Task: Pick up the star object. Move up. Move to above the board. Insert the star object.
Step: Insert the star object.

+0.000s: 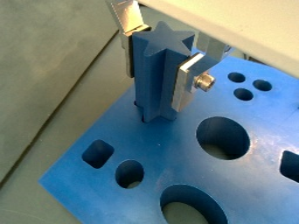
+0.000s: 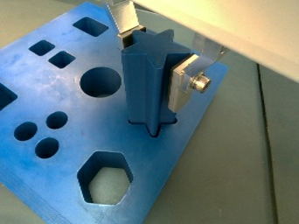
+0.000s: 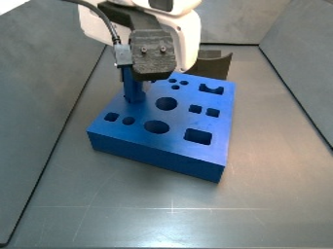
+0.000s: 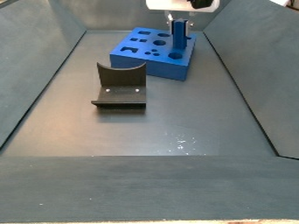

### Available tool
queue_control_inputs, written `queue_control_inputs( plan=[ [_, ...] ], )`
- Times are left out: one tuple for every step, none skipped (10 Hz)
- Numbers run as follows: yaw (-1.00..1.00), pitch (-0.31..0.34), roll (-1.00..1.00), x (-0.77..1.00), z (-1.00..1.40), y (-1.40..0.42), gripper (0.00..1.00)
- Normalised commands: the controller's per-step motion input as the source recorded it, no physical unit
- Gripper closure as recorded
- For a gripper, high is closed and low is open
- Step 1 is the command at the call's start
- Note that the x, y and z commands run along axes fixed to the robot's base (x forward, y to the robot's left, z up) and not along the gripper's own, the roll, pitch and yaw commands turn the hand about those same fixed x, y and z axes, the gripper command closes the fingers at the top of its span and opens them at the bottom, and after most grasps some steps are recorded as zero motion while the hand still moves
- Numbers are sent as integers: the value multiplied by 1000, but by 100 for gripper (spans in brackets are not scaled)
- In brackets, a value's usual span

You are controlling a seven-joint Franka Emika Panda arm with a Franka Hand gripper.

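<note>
The star object (image 1: 155, 79), a tall blue peg with ridged sides, stands upright with its lower end in a cut-out near the middle of one edge of the board (image 1: 149, 150). My gripper (image 1: 160, 72) is shut on the peg's upper half, one silver finger (image 1: 187, 84) pressed on each side. The other wrist view shows the same grip (image 2: 155, 66) on the peg (image 2: 142, 87) over the board (image 2: 152, 166). Both side views show the peg (image 3: 131, 92) (image 4: 179, 37) rising from the board (image 3: 156, 156) (image 4: 146, 68) under the gripper (image 3: 134, 76) (image 4: 179, 23).
The board's top has round holes (image 1: 222, 136), square ones and a hexagon (image 2: 103, 178). The dark fixture (image 4: 119, 85) stands on the floor beside the board, seen behind it in a side view (image 3: 215, 64). Grey walls enclose the floor.
</note>
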Motion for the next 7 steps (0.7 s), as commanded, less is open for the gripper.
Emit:
queue_control_inputs(
  plan=[
    [0, 0, 0, 0, -34, 0, 100],
    [-34, -294, -91, -117, -871, 0, 100],
    [-29, -154, -100, -89, -1000, 0, 100],
    [-9, -166, -146, -69, -960, 0, 100],
    [0, -94, -89, 0, -249, 0, 100],
    [0, -9, 0, 0, -37, 0, 100],
    [0, 37, 0, 17, 0, 0, 100]
  ],
)
